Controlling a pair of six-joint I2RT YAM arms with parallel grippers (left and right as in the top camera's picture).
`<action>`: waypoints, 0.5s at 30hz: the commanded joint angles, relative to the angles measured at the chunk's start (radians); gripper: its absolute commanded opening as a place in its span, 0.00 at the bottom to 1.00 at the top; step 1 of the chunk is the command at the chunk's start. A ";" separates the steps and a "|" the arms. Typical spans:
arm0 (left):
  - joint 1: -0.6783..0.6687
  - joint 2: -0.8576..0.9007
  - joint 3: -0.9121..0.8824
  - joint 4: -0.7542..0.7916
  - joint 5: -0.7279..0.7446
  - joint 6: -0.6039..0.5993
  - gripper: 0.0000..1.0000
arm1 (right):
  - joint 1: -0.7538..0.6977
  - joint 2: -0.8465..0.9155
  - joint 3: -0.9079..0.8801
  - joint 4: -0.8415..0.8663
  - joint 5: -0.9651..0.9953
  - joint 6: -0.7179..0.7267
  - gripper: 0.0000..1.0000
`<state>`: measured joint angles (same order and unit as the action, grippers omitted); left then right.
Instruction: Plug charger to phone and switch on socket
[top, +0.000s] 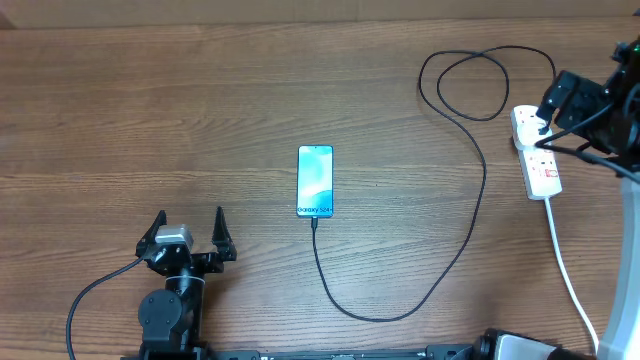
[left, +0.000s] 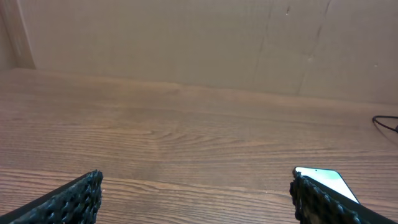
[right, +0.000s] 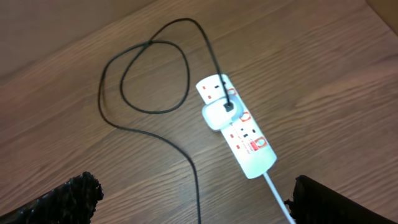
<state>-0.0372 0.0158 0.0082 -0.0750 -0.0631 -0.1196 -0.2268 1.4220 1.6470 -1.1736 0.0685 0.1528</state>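
2 pairs of jaws gape wide, empty; wood-grain table, tan wall behind; phone lit mid-table.

Phone partly hidden, left wrist view; socket switch positions too small to tell.

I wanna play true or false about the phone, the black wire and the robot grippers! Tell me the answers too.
1. The phone has its screen lit up. True.
2. The left gripper is holding the phone. False: it is open and empty, and sits apart from the phone, towards the table's near edge.
3. The charger makes a loop on the table near the socket. True.
4. The socket is black. False: it is white with small red marks.
5. The right gripper is shut tight. False: it is open, above the socket, and holds nothing.
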 joint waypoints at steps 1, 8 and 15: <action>0.006 -0.011 -0.003 0.001 0.008 0.019 0.99 | 0.050 -0.039 -0.035 0.001 0.009 -0.005 1.00; 0.006 -0.011 -0.003 0.001 0.008 0.019 1.00 | 0.152 -0.064 -0.174 0.080 0.062 -0.005 1.00; 0.006 -0.011 -0.003 0.001 0.008 0.019 1.00 | 0.161 -0.065 -0.463 0.302 -0.018 -0.005 1.00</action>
<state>-0.0372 0.0158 0.0082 -0.0746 -0.0605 -0.1196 -0.0696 1.3746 1.2804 -0.9203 0.0822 0.1532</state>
